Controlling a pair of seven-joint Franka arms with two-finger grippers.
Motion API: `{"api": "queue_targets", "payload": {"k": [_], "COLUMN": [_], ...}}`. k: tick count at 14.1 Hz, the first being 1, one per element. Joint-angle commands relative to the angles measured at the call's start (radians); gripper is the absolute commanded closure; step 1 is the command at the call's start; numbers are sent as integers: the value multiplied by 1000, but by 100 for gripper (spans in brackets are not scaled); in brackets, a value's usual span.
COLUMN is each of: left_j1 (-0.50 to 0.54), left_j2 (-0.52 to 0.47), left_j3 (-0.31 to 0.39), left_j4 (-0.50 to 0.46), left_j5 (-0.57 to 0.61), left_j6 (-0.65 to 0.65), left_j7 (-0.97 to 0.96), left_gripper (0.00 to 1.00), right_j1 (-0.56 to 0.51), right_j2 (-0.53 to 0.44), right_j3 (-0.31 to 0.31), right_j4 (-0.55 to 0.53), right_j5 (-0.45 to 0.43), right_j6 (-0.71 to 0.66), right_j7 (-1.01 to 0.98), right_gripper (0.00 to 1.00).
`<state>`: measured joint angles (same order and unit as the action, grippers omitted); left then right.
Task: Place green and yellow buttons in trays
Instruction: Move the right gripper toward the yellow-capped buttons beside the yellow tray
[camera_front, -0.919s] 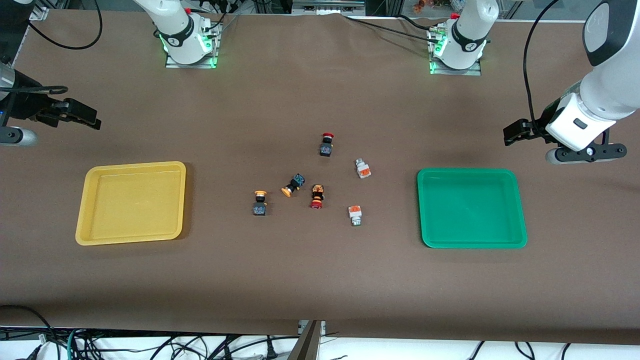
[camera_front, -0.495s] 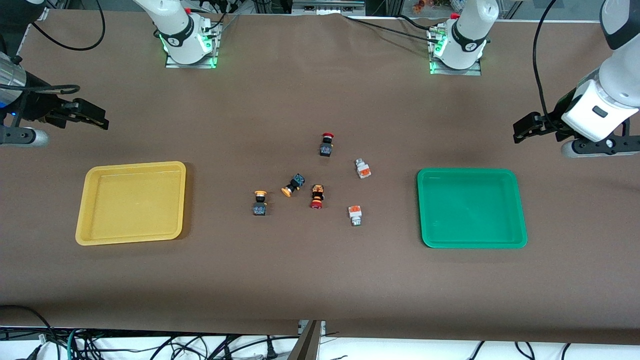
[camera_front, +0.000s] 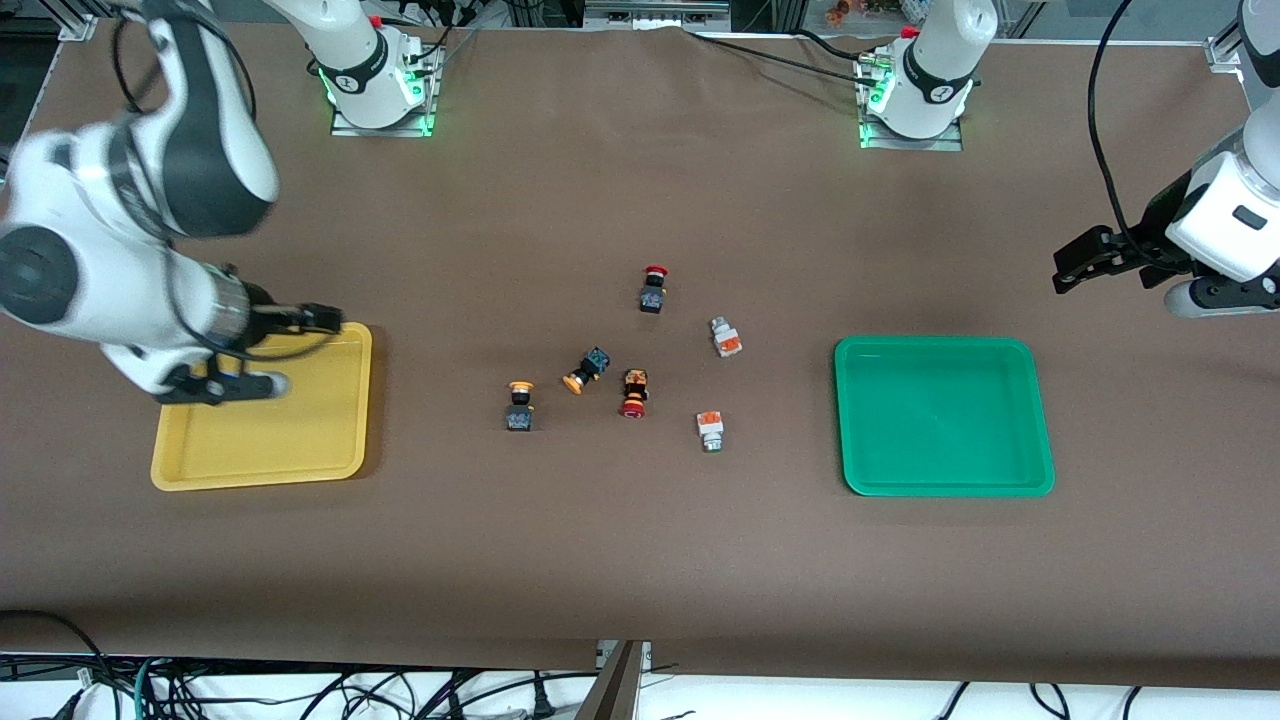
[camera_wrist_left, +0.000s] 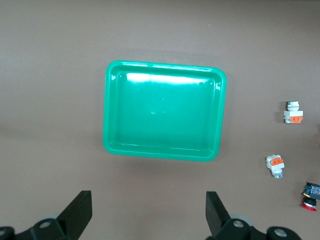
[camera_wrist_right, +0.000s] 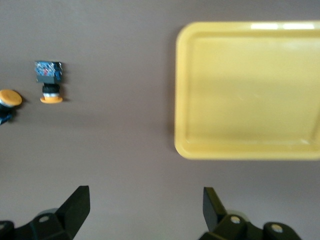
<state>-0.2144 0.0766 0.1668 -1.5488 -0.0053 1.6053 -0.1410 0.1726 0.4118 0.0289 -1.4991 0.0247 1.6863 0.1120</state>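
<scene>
Two yellow-capped buttons (camera_front: 519, 405) (camera_front: 586, 369) and two white-grey buttons (camera_front: 726, 337) (camera_front: 710, 430) lie mid-table. The yellow tray (camera_front: 300, 440) is toward the right arm's end, the green tray (camera_front: 945, 415) toward the left arm's end; both hold nothing. My right gripper (camera_front: 325, 318) is open and empty over the yellow tray's edge. Its wrist view shows it (camera_wrist_right: 145, 210), the yellow tray (camera_wrist_right: 250, 90) and two yellow-capped buttons (camera_wrist_right: 48, 82) (camera_wrist_right: 9, 99). My left gripper (camera_front: 1075, 267) is open and empty over bare table beside the green tray. Its wrist view shows it (camera_wrist_left: 149, 215), the green tray (camera_wrist_left: 162, 110) and both white-grey buttons (camera_wrist_left: 293, 112) (camera_wrist_left: 275, 165).
Two red-capped black switches (camera_front: 654, 289) (camera_front: 634, 392) lie among the buttons; one shows in the left wrist view (camera_wrist_left: 310, 195). The arm bases (camera_front: 375, 85) (camera_front: 915, 95) stand along the table edge farthest from the front camera. Brown table surface surrounds the trays.
My right arm has swung in from the table's end to over the yellow tray. My left gripper has drifted outward toward its end of the table. The buttons and trays have not moved.
</scene>
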Motion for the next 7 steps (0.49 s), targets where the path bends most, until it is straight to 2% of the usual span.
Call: {"api": "queue_targets", "payload": {"k": [1, 3, 7], "left_j1": [-2, -5, -10], "left_j2": [28, 26, 29], "left_j3": [-3, -7, -7], "left_j4": [39, 39, 38], "left_j5": [-10, -10, -9], "left_j6": [-22, -25, -21], "left_j7": [14, 14, 27], "left_gripper": [0, 0, 0], "right_j1": [59, 131, 226], "right_j2": [94, 154, 264], "right_j3": [-4, -6, -6], "right_j4": [14, 13, 13], "right_j5": [17, 49, 55], "right_j6": [116, 214, 416], "right_j7": [75, 168, 331], "right_gripper": [0, 0, 0]}}
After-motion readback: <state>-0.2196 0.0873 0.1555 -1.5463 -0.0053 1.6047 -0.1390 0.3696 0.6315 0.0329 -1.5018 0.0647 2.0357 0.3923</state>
